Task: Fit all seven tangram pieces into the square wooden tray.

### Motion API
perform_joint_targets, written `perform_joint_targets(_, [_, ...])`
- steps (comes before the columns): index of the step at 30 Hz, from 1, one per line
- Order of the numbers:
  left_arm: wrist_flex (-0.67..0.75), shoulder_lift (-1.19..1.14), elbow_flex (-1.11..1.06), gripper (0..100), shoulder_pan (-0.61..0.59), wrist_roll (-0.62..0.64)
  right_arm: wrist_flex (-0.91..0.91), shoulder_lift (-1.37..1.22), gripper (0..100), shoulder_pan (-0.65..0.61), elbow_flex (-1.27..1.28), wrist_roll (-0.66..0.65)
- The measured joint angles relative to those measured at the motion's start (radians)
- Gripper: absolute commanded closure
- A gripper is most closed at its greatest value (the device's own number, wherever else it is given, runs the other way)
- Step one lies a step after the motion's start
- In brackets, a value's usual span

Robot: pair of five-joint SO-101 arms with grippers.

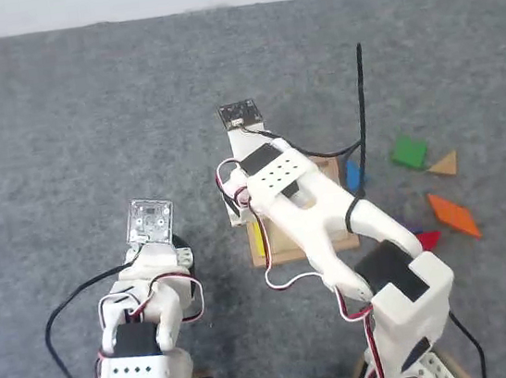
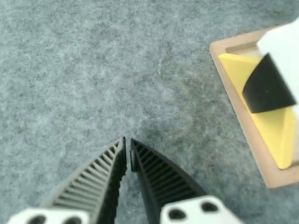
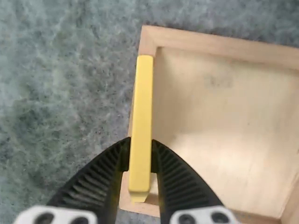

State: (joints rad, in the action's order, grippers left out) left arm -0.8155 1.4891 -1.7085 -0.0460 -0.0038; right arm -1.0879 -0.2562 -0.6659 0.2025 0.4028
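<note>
Right gripper (image 3: 140,145) is clamped on the yellow piece (image 3: 144,93). The piece is held on edge, thin side up, between the two black ribbed fingers (image 3: 105,170). It is lined up along one wall of the wooden tray (image 3: 219,43), at the side nearer the left arm. Whether its lower edge touches the tray floor cannot be told. In the left wrist view the broad face of the yellow piece (image 2: 273,128) is seen inside the wooden tray (image 2: 233,100), partly covered by the right arm's black and white finger. The tray floor is seen as bare wood beside the piece.

Left gripper (image 2: 127,140) is pressed together with nothing between its fingers. It is held over the grey carpet (image 2: 93,70), beside the tray and apart from it.

In the high view the wooden tray (image 1: 289,251) is mostly covered by the right arm, with a strip of the yellow piece (image 1: 257,237) seen at the rim.

Other pieces are left loose on the carpet on the far side of the tray from the left arm:
- blue piece (image 1: 354,176), nearest the tray
- green square (image 1: 409,152)
- tan triangle (image 1: 445,164), just beside the green square
- orange parallelogram (image 1: 453,216)
- red piece (image 1: 429,239), partly hidden by the arm

A black cable (image 1: 363,109) is seen rising above the tray area.
</note>
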Motion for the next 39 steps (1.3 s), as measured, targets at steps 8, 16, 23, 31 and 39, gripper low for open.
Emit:
perform_joint_targets(8, [0.0, 0.0, 0.0, 99, 0.0, 0.0, 0.0, 0.0, 99.1, 0.0, 0.0, 0.0])
perform_joint_targets(16, [0.0, 0.0, 0.0, 99, 0.0, 0.0, 0.0, -0.005, 99.1, 0.055, 0.0, 0.063])
perform_joint_targets(23, [0.0, 0.0, 0.0, 99, 0.0, 0.0, 0.0, -0.012, 99.1, 0.064, 0.005, 0.072])
perform_joint_targets(31, [0.0, 0.0, 0.0, 99, 0.0, 0.0, 0.0, -0.012, 98.7, 0.034, 0.005, 0.072])
perform_joint_targets(39, [0.0, 0.0, 0.0, 99, 0.0, 0.0, 0.0, -0.012, 84.7, 0.034, 0.005, 0.005])
